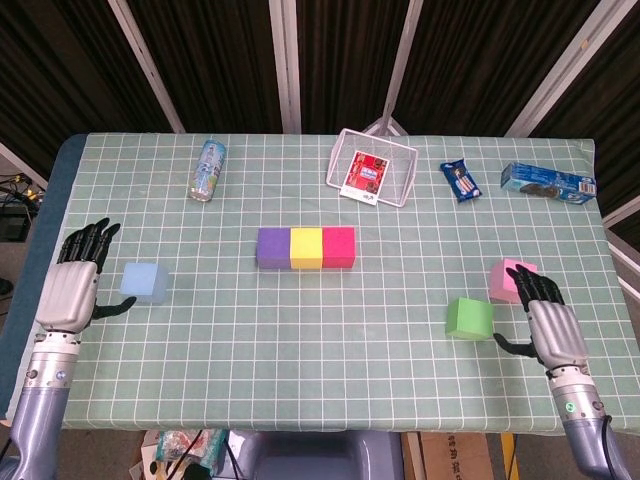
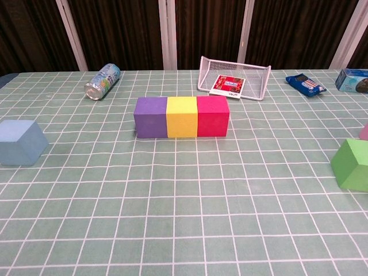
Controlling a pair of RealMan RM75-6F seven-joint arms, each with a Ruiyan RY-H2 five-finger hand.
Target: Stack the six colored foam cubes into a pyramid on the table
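Observation:
A purple cube (image 1: 273, 248), a yellow cube (image 1: 306, 248) and a red cube (image 1: 339, 247) sit touching in a row at the table's middle; the chest view shows the same row, purple cube (image 2: 150, 117) leftmost. A light blue cube (image 1: 144, 282) lies at the left, with my open left hand (image 1: 72, 288) just left of it, thumb near its side. A green cube (image 1: 468, 318) and a pink cube (image 1: 510, 279) lie at the right. My open right hand (image 1: 548, 326) hovers right of the green cube, its fingers overlapping the pink one. Neither hand shows in the chest view.
A can (image 1: 208, 170) lies on its side at the back left. A white wire basket (image 1: 374, 167) holding a red card stands at the back centre. A snack packet (image 1: 461, 181) and a blue box (image 1: 547, 183) lie at the back right.

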